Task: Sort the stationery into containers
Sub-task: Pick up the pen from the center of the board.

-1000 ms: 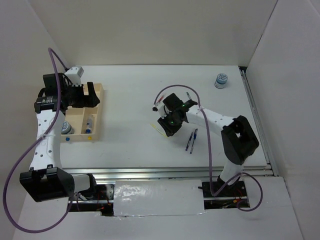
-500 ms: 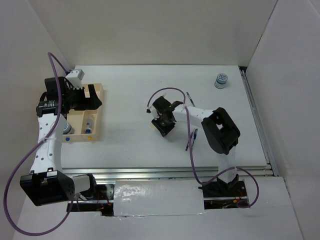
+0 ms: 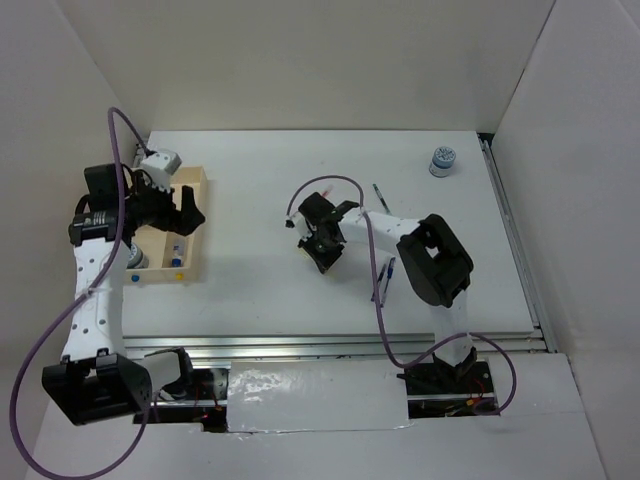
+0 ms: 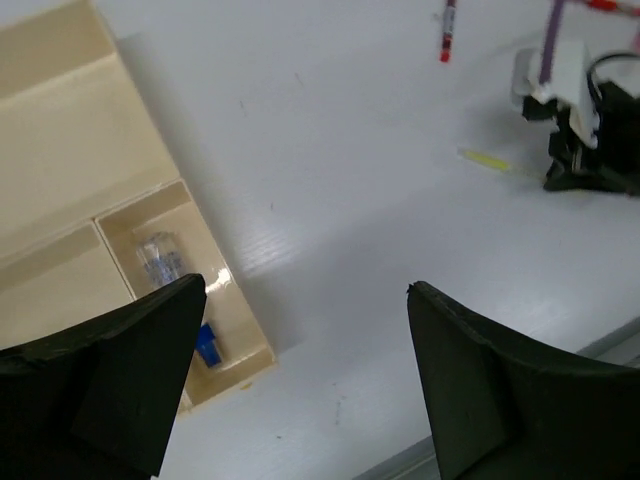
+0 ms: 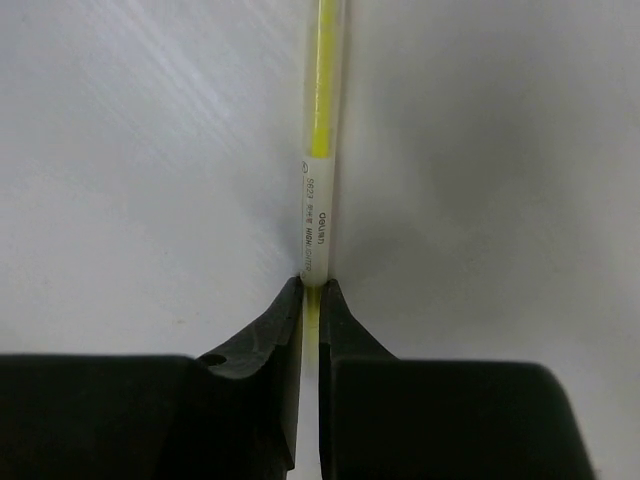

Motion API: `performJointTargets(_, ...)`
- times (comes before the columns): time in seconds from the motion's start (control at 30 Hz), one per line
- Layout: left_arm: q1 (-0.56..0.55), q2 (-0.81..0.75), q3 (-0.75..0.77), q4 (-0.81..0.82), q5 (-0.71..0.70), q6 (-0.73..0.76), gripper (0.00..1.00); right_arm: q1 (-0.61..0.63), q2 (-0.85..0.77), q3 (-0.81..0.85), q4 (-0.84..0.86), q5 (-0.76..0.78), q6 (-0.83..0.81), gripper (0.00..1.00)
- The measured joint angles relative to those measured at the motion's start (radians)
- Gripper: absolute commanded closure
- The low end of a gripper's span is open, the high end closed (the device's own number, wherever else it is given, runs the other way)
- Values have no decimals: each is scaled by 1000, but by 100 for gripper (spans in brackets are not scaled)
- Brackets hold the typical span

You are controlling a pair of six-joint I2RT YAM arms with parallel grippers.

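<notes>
The right claw (image 5: 311,300) is clenched on a yellow pen (image 5: 320,150), its tips pinching the barrel low against the white worktop (image 5: 150,150). Dark blue pens (image 3: 383,280) lie just to its right, and a patterned roll (image 3: 441,160) sits well beyond them. The left claw (image 4: 300,380) hangs released over the right-hand edge of the wooden tray (image 4: 60,130). A small clear bottle (image 4: 158,260) lies in the compartment beside one finger.

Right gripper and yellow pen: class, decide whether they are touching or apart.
Touching. The right wrist view shows the right gripper closed on the yellow pen, a fingertip pressed against each side of its barrel with no gap.
</notes>
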Motion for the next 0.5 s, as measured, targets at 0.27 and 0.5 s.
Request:
performJointTargets(0.27,-293,-306,-193,29,42,535,24,-55,-114,74,-219,-301,-72,100)
performJointTargets(0.5,-651,-349,-250,74,-27,751,27,-81,-207,131,-360,-614,-137,100)
